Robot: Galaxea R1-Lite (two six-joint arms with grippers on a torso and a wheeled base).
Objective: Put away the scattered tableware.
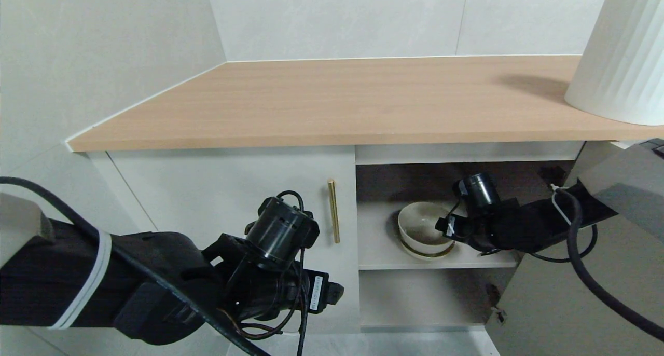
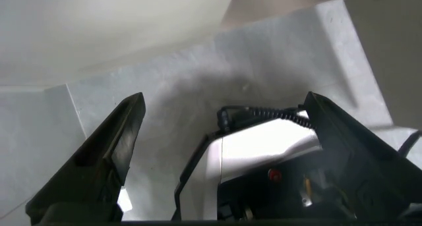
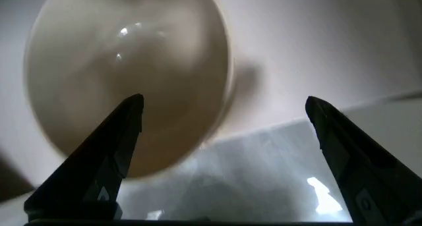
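Note:
A cream bowl [image 1: 423,231] rests on another dish with a darker rim on the middle shelf [image 1: 467,260] of the open cupboard. My right gripper [image 1: 447,226] is inside the cupboard at the bowl's right rim. In the right wrist view the right gripper [image 3: 224,104] is open, with the bowl [image 3: 125,81] just beyond its fingers and nothing between them. My left gripper [image 1: 332,293] hangs low in front of the shut cupboard door. In the left wrist view the left gripper [image 2: 225,97] is open and empty over pale floor.
The left cupboard door [image 1: 233,190] is shut and has a brass handle [image 1: 333,210]. The right door [image 1: 570,293] is swung open toward me. Above is a wooden countertop [image 1: 337,101] with a tall white ribbed vessel [image 1: 622,55] at its right end. A lower shelf sits beneath the bowl.

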